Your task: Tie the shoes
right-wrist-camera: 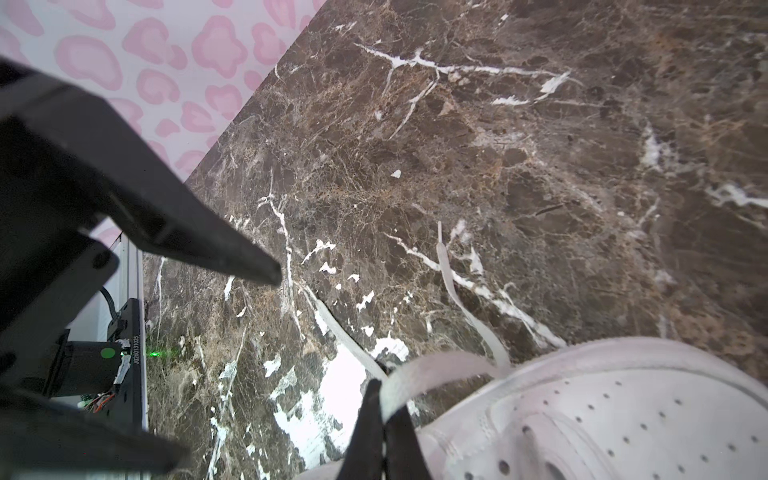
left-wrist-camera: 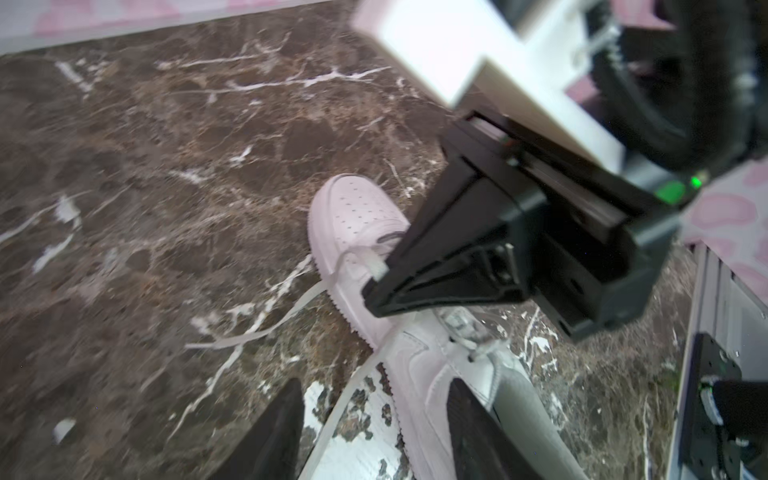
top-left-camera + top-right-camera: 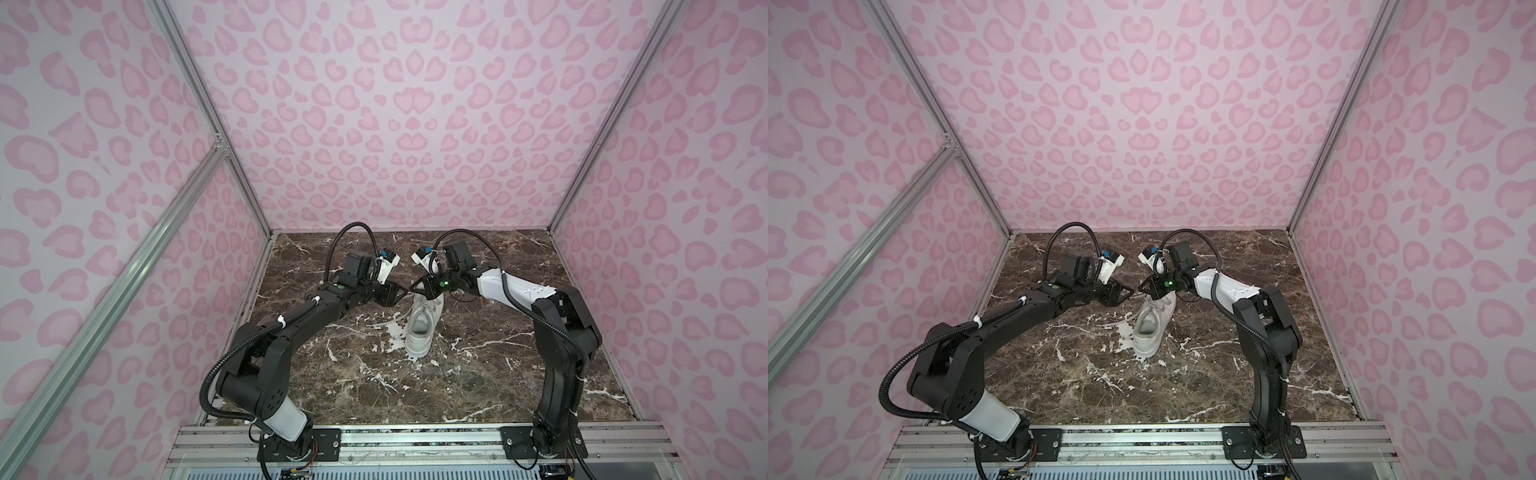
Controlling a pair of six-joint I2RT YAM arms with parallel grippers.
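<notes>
- In a top view the sneaker (image 3: 420, 332) lies mid-counter (image 3: 478, 374), its long axis running front to back, toe toward the back wall and heel toward the arm bases.
- Its lace (image 1: 424, 368) rises in a loop above the forefoot. Loose ends trail on the counter off the shoe's left side.
- The right tool (image 1: 384, 395) is clamped on that loop.
- The left tool (image 2: 374, 395) hangs with jaws apart and empty, just beside the shoe's left flank. It is the nearer to the loose ends and so likely the one to take them.
- Both arms reach in low, their tools nearly tip to tip.

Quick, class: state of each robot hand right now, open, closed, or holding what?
Left hand: open, holding nothing.
Right hand: closed on the lace.
</notes>
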